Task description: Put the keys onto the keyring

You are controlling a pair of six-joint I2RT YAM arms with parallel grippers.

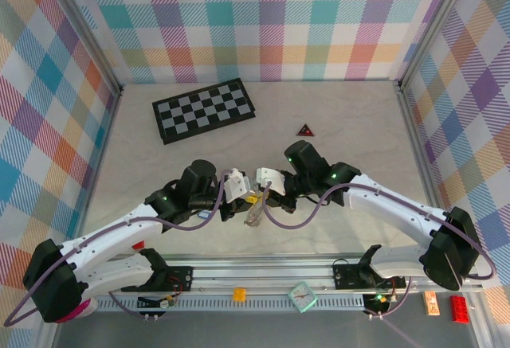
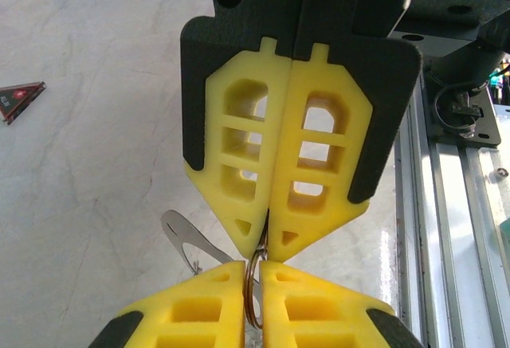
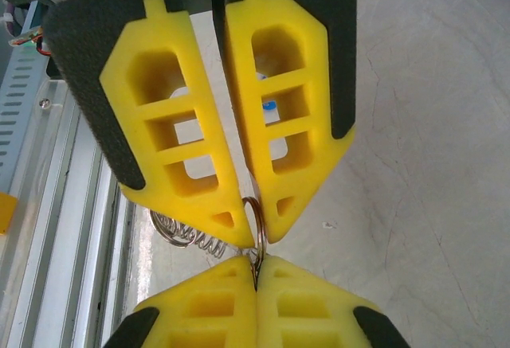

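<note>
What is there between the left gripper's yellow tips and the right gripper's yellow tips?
A thin round metal ring; the right gripper pinches it, and the left gripper's tips are slightly open around it. Both wrist views show this.

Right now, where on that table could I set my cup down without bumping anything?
The far right corner, between the red triangle and the right wall, is bare; so is the strip between the checkerboard and the left arm. Crowded: the middle, where the left tool and right tool meet.
</note>
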